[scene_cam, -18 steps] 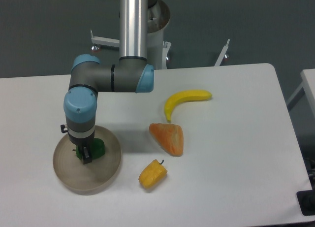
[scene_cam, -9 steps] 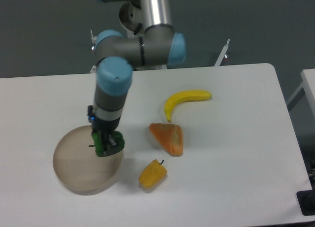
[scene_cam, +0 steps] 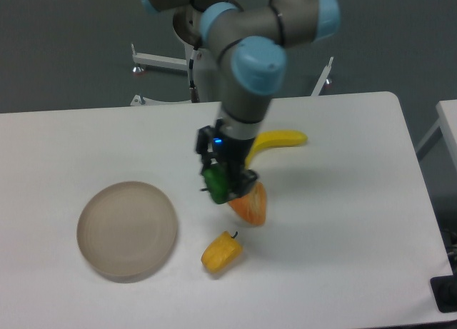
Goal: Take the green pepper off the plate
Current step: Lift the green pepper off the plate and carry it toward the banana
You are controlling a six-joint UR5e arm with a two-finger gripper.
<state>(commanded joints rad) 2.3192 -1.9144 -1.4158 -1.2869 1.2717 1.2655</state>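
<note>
- Gripper (scene_cam: 223,188), centre of the frame: fingers clamped on the green pepper (scene_cam: 214,181), held up in the air.
- Green pepper is off the plate (scene_cam: 127,230), which sits lower left of the frame with nothing visible in it; pepper and plate well apart.
- Pepper hangs high above the table and only looks close to the left edge of the orange wedge (scene_cam: 248,201); the fingers clear it.
- Banana (scene_cam: 269,144) partly hidden behind the arm (scene_cam: 246,79), right of centre. Yellow pepper (scene_cam: 221,252) lies lower centre, near the plate.
- Step, as judged: pick is done, carry phase.
- Next move calls for a firm grip and height over the orange wedge.
- Writing or brands: none readable.
</note>
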